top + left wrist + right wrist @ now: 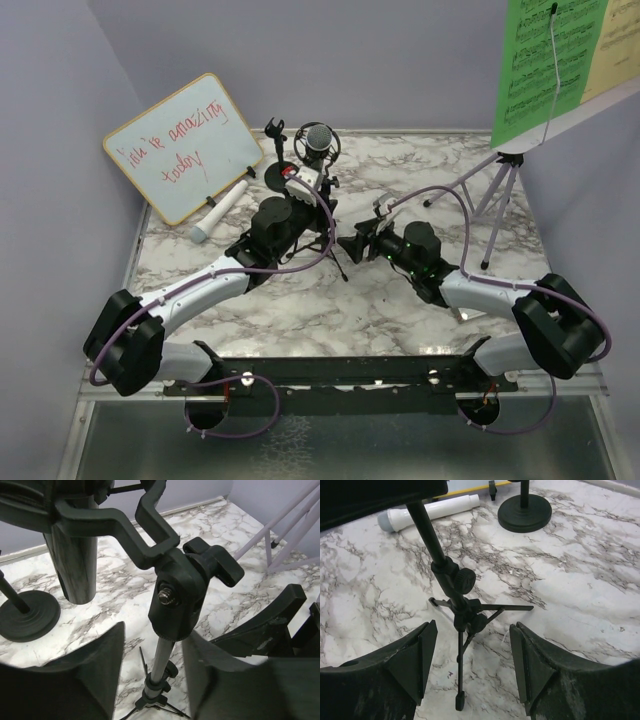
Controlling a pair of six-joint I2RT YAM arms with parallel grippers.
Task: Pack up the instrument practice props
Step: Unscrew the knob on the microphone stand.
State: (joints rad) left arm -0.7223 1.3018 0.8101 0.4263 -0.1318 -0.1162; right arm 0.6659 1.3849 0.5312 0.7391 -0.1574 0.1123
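Left hand [152, 640]: fingers [75, 680] apart, one on either side of the upright stem of the mic tripod [451, 575], just under its swivel joint [175, 600]. A clear gap shows beside the left-hand finger. The other finger looks very near the stem, though the wrist view is too steep to say whether it touches. Nothing is clamped. Right hand [472, 630]: fingers [545, 670] likewise apart and empty, low over the bench [300, 310], facing the tripod's leg hub [465, 617] from the right.

Items in order of bulk:
- The music rack [497, 195] stands at the far right, well apart from both hands, and carries the green sheet [545, 70] and the yellow sheet [618, 35].
- The tripod stands mid-bench between the two hands, legs spread, long axis vertical.
- Its ring mount [100, 517] at the top holds one microphone [318, 138].
- The round-base holder [525, 511] sits just behind the tripod.
- The second microphone [222, 208] lies flat at the far left.

Governing relation: the stem runs vertically through the left hand's gap, so a closing squeeze would meet it square across its axis. The left hand is the nearer and higher. The right hand is lower and short of the legs.

Judgement: the tripod is the item in hand, and no prop appears packed yet.
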